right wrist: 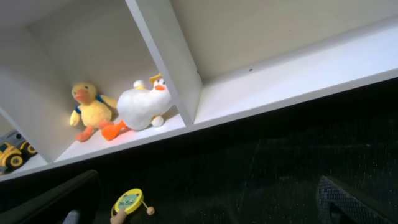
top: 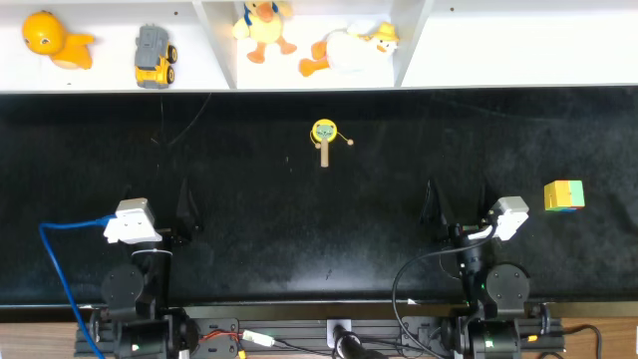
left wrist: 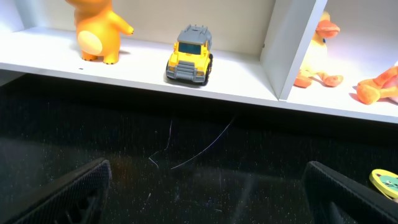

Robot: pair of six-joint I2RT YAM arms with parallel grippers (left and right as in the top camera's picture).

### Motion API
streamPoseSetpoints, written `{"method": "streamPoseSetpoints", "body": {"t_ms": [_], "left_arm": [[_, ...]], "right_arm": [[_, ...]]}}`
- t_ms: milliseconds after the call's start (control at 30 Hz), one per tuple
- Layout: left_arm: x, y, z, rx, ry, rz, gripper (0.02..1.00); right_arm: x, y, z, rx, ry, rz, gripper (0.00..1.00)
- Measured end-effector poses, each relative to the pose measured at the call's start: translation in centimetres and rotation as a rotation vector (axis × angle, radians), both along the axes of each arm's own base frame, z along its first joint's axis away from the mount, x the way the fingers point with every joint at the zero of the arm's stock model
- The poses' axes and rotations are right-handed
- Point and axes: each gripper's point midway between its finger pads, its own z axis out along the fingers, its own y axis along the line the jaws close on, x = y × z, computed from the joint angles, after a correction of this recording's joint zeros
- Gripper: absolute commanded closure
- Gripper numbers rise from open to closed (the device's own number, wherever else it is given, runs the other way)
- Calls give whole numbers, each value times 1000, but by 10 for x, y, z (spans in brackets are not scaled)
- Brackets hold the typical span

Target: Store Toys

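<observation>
A small yellow-green rattle drum with a wooden handle lies on the black table, mid-way across and near the shelf; it also appears as rattle drum and rattle drum. A multicoloured cube sits at the table's right. My left gripper is held up at the front left, open and empty, seen too as left gripper. My right gripper stands open and empty at the front right, left of the cube, also seen as right gripper.
A white shelf runs along the back. Its left bay holds an orange duck and a yellow truck. The middle bay holds a yellow duck plush and a white goose plush. The right bay is bare.
</observation>
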Motion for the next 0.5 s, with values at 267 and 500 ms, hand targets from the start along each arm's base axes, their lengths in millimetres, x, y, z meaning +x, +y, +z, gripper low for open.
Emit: {"method": "streamPoseSetpoints", "body": {"t_ms": [267, 500], "left_arm": [[0, 0, 0, 0, 0, 0, 20], [0, 0, 0, 0, 0, 0, 20]], "right_arm": [[0, 0, 0, 0, 0, 0, 5], [-1, 3, 0, 56, 8, 18, 7]]}}
